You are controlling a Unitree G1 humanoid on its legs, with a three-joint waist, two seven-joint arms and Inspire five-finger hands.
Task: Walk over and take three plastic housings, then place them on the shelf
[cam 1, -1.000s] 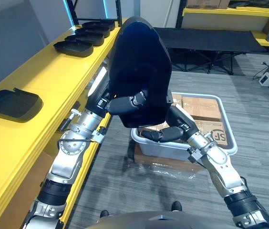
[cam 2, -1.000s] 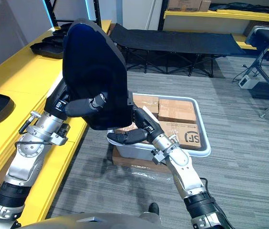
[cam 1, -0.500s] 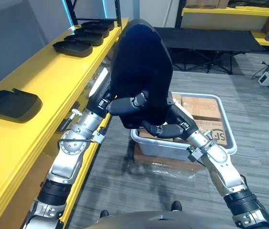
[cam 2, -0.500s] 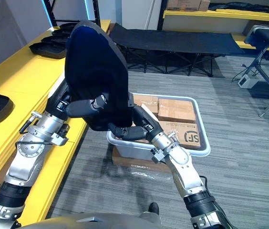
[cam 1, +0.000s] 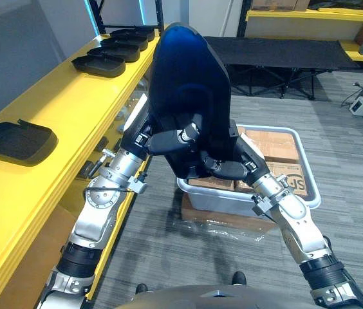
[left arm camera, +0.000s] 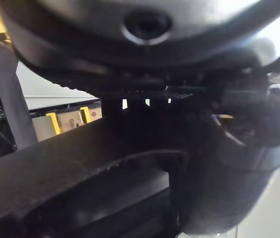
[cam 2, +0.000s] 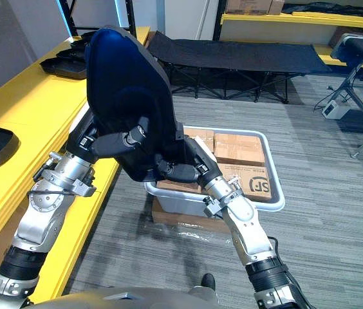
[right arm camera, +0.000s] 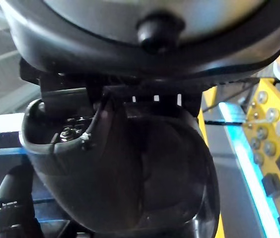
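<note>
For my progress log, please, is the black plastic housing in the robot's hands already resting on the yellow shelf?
No, the left hand and right hand hold the black plastic housing up beside the yellow shelf.

A pale grey bin (cam 1: pixel 308 193) holding cardboard boxes (cam 1: pixel 268 143) rests on a flat carton (cam 1: pixel 215 216) on grey carpet (cam 1: pixel 352 161); a black folding cot (cam 1: pixel 284 55) stands beyond.
</note>
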